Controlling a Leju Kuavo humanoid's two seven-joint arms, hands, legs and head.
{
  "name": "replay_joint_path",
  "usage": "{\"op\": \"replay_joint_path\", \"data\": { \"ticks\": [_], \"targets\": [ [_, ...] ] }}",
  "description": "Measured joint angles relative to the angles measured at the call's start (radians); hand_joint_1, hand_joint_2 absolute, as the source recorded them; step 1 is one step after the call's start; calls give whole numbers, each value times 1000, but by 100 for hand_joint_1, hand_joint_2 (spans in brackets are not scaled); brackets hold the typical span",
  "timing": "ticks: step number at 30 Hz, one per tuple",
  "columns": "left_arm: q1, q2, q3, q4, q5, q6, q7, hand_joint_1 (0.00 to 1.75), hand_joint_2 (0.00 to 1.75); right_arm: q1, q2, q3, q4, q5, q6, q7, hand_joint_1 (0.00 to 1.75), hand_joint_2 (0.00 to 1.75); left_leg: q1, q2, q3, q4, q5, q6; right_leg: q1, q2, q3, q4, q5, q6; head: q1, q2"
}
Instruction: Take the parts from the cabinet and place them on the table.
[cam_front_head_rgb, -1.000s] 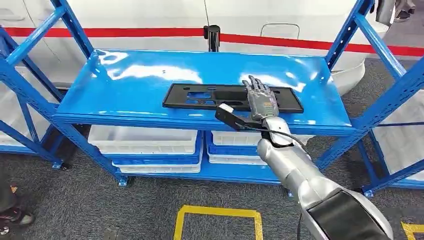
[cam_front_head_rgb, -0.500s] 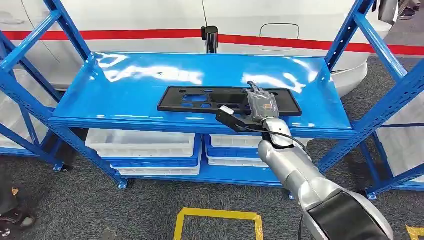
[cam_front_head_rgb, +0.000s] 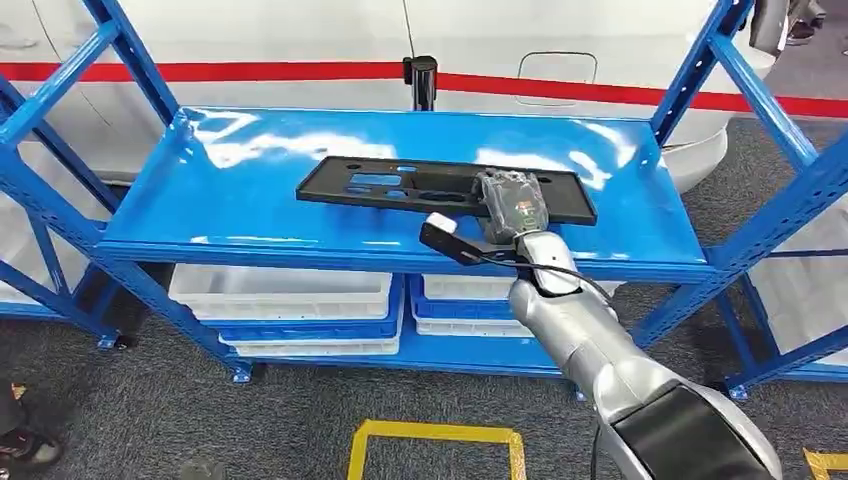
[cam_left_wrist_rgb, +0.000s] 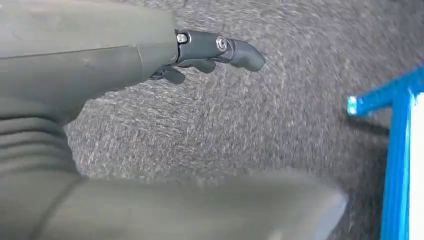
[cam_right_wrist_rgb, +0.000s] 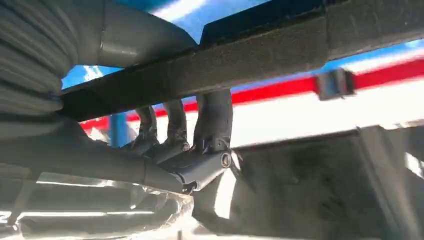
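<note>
A long flat black part (cam_front_head_rgb: 400, 185) with cut-outs lies on the top blue shelf (cam_front_head_rgb: 250, 200) of the cabinet. My right hand (cam_front_head_rgb: 512, 205) grips the part near its right end. In the right wrist view its dark fingers (cam_right_wrist_rgb: 212, 120) curl over the edge of the black part (cam_right_wrist_rgb: 250, 55), with the thumb on the other side. The part's far right end sticks out past the hand. My left hand (cam_left_wrist_rgb: 125, 55) hangs over the grey carpet, holding nothing, its fingers loosely extended.
White bins (cam_front_head_rgb: 280, 290) sit on the lower shelf. Blue uprights (cam_front_head_rgb: 780, 190) frame the cabinet on both sides. A white vehicle body and a red barrier belt on a black post (cam_front_head_rgb: 420, 80) stand behind. A yellow floor marking (cam_front_head_rgb: 435, 435) lies in front.
My right hand went from lying flat over the part with fingers stretched out to curling its fingers around it. The part has shifted a little to the left on the shelf.
</note>
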Motion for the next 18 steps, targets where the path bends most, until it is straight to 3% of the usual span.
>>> {"op": "replay_joint_path", "data": {
  "ticks": [1, 3, 4, 5, 6, 8, 9, 10, 11, 13, 14, 15, 18],
  "targets": [
    [-2, -1, 8, 0, 3, 15, 0, 0, 175, 1, -5, -3, -21, 0, -1, -2, 175, 175, 0, 0, -1, 1, 3, 9, -1, 0, -32, 66, -34, -10, 1, 0],
    [-5, 0, 17, 0, -21, 16, 43, 0, 175, 12, -17, -7, -57, -1, 0, -6, 175, 175, -3, -2, -2, 1, 2, 11, -2, 0, -113, 230, -95, -20, 1, 0],
    [-5, 1, 16, 0, -35, 2, 79, 0, 175, 23, -25, -11, -78, -6, 0, -10, 175, 175, -3, -5, -2, 1, 2, 11, -3, 0, -146, 293, -108, -16, 1, 0],
    [-5, 1, 16, 0, -37, -10, 97, 0, 175, 31, -31, -15, -98, -9, 0, -14, 175, 175, -4, -9, -2, 2, 1, 10, -3, 0, -150, 293, -100, -8, 1, 0],
    [-5, 0, 16, 0, -47, -20, 108, 0, 175, 35, -37, -20, -115, -16, 0, -20, 175, 175, -4, -11, -1, 3, 1, 9, -3, 0, -127, 244, -76, 2, 2, 0],
    [-4, -2, 9, 0, -63, -51, 117, 0, 175, 44, -51, -33, -169, -44, 0, -36, 175, 175, -4, -14, -2, 10, -4, 2, -5, -3, -36, 57, -7, 17, 2, 0],
    [-5, -2, 7, 0, -64, -62, 117, 0, 175, 46, -56, -41, -196, -57, 0, -42, 175, 175, -5, -14, -4, 15, -8, -5, -5, -9, 3, -15, 6, 13, 4, 0],
    [-6, -2, 6, 0, -65, -67, 118, 0, 175, 47, -58, -48, -221, -64, 0, -48, 175, 175, -17, -13, -11, 29, -17, -12, -1, -8, 14, -28, 21, 7, 6, 0],
    [-5, -2, 6, 0, -65, -69, 118, 0, 175, 48, -61, -51, -234, -67, 0, -53, 175, 175, -15, -10, -9, 29, -20, -16, -8, -7, 10, -27, 23, 0, -1, 0],
    [-5, -1, 6, 0, -65, -74, 118, 0, 175, 53, -64, -55, -250, -69, 0, -54, 175, 175, -8, -10, -8, 28, -21, -23, -4, -5, 10, -26, 23, -8, 0, 0],
    [-5, 0, 5, 0, -65, -84, 116, 0, 175, 59, -66, -58, -263, -74, 0, -55, 175, 175, -5, -8, -11, 40, -31, -31, -15, -4, 14, -31, 26, -14, 0, 0],
    [-4, 0, 5, 0, -63, -106, 113, 0, 175, 65, -68, -64, -281, -89, 0, -64, 175, 175, -2, -6, -22, 68, -52, -38, -16, -2, 16, -31, 25, -19, -3, 0],
    [-4, 0, 3, 0, -66, -115, 139, 0, 175, 98, -76, -88, -361, -166, 10, -111, 175, 175, 6, -4, -122, 284, -161, -54, -13, -3, 17, -29, 23, -23, -6, 0]
  ]
}}
